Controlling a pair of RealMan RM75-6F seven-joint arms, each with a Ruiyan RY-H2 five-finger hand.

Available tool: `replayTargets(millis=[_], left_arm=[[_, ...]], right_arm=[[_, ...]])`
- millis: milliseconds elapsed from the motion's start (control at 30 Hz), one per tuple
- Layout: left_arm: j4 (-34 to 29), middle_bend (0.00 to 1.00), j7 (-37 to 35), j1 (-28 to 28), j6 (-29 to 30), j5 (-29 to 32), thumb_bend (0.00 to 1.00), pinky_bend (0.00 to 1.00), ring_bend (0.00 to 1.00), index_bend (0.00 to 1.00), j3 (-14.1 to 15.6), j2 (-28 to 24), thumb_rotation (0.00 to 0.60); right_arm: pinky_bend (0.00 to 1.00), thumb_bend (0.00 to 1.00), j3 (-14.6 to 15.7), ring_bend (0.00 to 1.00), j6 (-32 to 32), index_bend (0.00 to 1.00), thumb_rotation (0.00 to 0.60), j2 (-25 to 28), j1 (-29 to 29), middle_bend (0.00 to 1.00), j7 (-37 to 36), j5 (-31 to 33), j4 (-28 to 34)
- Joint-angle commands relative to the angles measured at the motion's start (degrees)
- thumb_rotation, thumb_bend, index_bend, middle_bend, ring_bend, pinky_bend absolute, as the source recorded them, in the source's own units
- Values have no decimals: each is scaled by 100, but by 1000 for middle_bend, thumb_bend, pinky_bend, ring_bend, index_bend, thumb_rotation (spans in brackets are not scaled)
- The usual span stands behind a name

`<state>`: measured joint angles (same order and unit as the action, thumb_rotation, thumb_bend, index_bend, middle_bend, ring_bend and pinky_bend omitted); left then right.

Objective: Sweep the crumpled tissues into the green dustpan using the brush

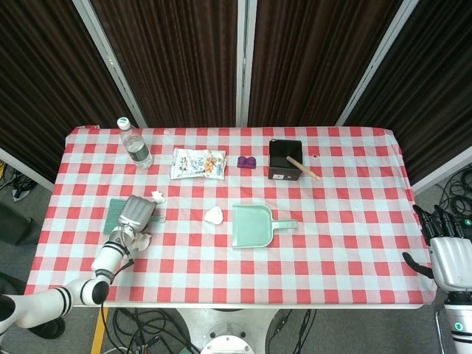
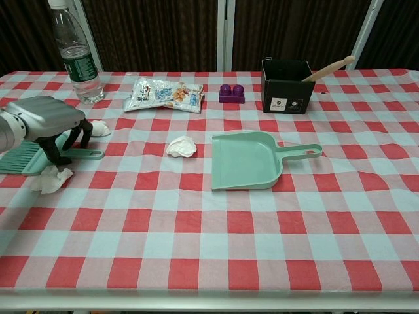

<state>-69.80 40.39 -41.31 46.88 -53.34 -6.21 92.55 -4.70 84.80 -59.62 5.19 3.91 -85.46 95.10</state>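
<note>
The green brush point(image 2: 23, 159) lies flat at the table's left, its handle point(image 2: 88, 154) pointing right. My left hand point(image 2: 49, 118) hangs low over where the handle meets the bristles. Its fingers point(image 2: 65, 145) point down on either side of the handle, still apart. From the head view the left hand point(image 1: 135, 212) covers most of the brush point(image 1: 116, 212). Three crumpled tissues lie around: one point(image 2: 98, 128) behind the hand, one point(image 2: 49, 178) in front of the brush, one point(image 2: 181, 147) left of the green dustpan point(image 2: 245, 160). My right hand point(image 1: 450, 258) is off the table's right edge, fingers spread, holding nothing.
Along the back of the table stand a water bottle point(image 2: 75, 55), a snack bag point(image 2: 163, 95), a purple block point(image 2: 231, 93) and a black box point(image 2: 286, 86) with a wooden stick in it. The dustpan's handle point(image 2: 301, 151) points right.
</note>
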Motion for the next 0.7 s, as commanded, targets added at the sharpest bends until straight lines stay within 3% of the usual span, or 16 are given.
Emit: replayTargets(millis=[33, 400, 700], left_arm=[[-40, 446, -2, -26, 67, -5, 257, 951, 724, 429, 18, 10, 600], [-73, 437, 63, -146, 75, 97, 258, 952, 721, 426, 115, 26, 600], [-80, 492, 98, -177, 168, 172, 261, 952, 726, 461, 201, 86, 600]], right_arm=[[111, 102, 0, 11, -11, 76, 600, -6, 2, 184, -10, 9, -7], [111, 102, 1, 11, -86, 76, 600, -41, 18, 183, -70, 75, -78], [111, 102, 4, 11, -138, 76, 600, -62, 31, 184, -124, 106, -132]])
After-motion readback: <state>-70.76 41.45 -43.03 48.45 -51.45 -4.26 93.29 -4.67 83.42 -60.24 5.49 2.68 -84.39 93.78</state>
